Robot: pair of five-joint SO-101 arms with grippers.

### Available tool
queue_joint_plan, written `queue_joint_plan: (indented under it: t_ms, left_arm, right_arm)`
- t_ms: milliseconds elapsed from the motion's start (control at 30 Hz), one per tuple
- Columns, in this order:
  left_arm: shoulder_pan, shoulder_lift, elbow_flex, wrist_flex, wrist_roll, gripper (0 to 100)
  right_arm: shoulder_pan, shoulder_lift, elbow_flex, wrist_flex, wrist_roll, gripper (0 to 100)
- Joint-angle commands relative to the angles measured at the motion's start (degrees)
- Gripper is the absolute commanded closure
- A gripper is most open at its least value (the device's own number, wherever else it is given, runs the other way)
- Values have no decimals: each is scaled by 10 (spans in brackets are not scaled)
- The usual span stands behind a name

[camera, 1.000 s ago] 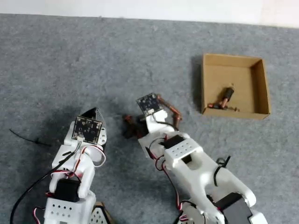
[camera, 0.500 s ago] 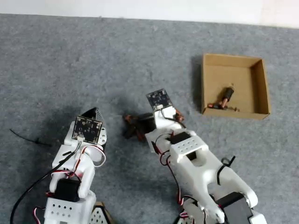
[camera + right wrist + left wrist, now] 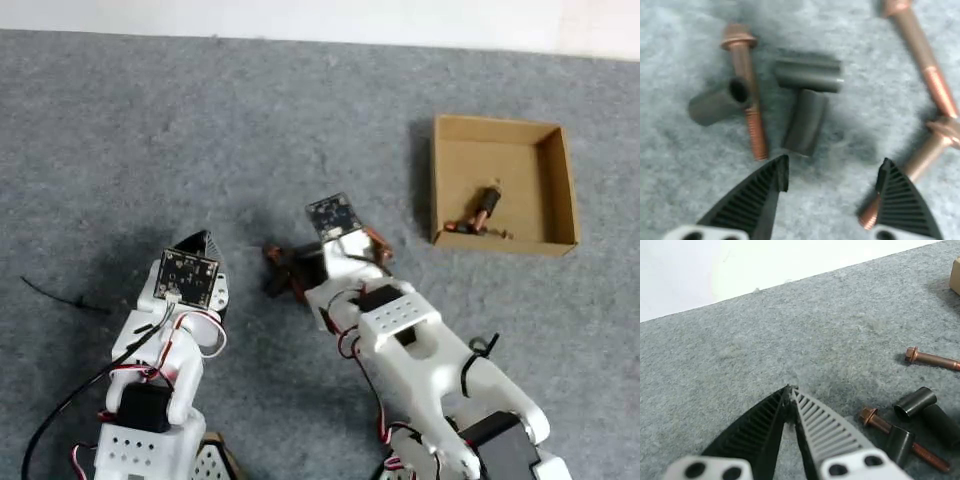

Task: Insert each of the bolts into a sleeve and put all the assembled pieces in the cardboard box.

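My right gripper (image 3: 834, 175) hangs open just above a loose pile on the grey carpet. In that pile, two dark sleeves (image 3: 808, 74) (image 3: 805, 121) touch in a T shape. A third sleeve (image 3: 717, 102) lies against a copper bolt (image 3: 747, 90). Two more bolts (image 3: 920, 47) (image 3: 922, 157) lie beside the far finger. My left gripper (image 3: 790, 390) hovers shut and empty a little left of the pile, with a bolt (image 3: 932, 358) and a sleeve (image 3: 915, 402) to one side. The cardboard box (image 3: 497, 122) at right holds two assembled pieces (image 3: 487, 205).
A thin black cable (image 3: 60, 297) lies on the carpet at far left. The right arm's white body (image 3: 400, 330) covers part of the pile (image 3: 280, 265) from above. Open carpet stretches between the pile and the box.
The right arm's wrist swung right and toward the box, then eased back slightly left over the pile. The left arm has stayed put.
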Motion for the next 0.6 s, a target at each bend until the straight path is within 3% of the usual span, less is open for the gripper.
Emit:
queue_joint_plan:
  t_ms: [0, 567]
  left_arm:
    - [-5, -6, 11, -14, -3, 989]
    - [-5, -6, 11, -14, -3, 989]
  right_arm:
    - [-28, -7, -31, -11, 3, 739]
    - [-36, 0, -58, -17, 3, 739]
